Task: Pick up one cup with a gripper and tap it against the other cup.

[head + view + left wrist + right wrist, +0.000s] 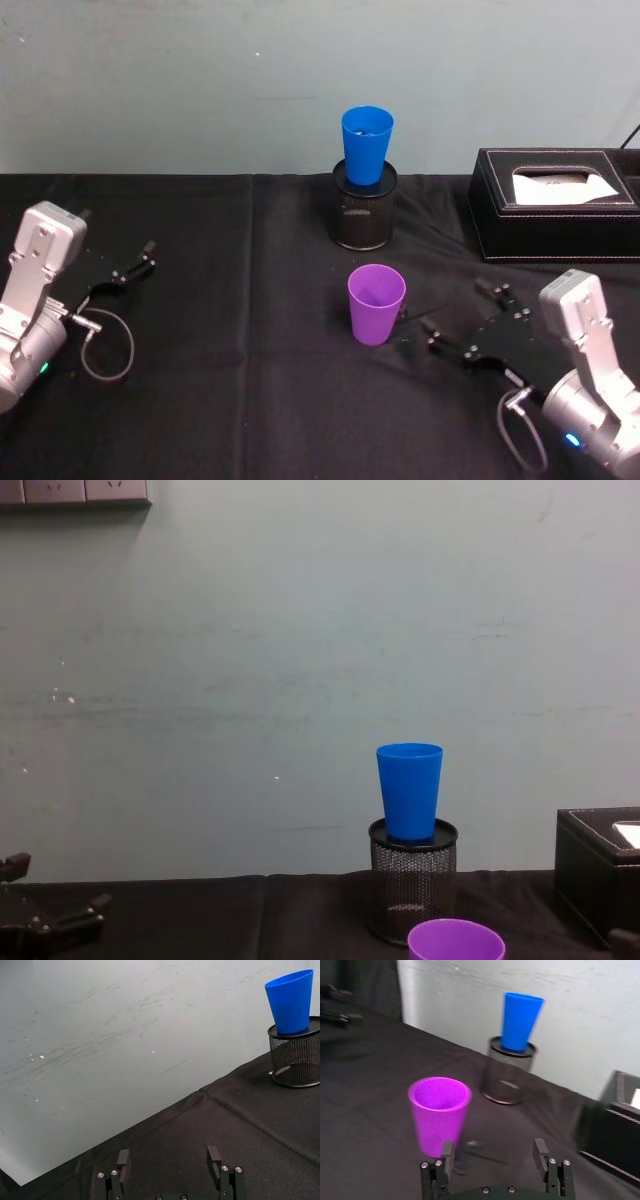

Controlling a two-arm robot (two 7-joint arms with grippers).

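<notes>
We see the purple cup upright at six o'clock from the blue cup, which sits on an upturned mesh holder. The right gripper, released, lies at the purple cup's four o'clock; the left gripper, also released, lies well off at nine.

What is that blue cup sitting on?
The blue cup stands upright on an upturned black mesh pen holder. Its bottom rests on the holder's closed top.

No readable text or labels on anything
</notes>
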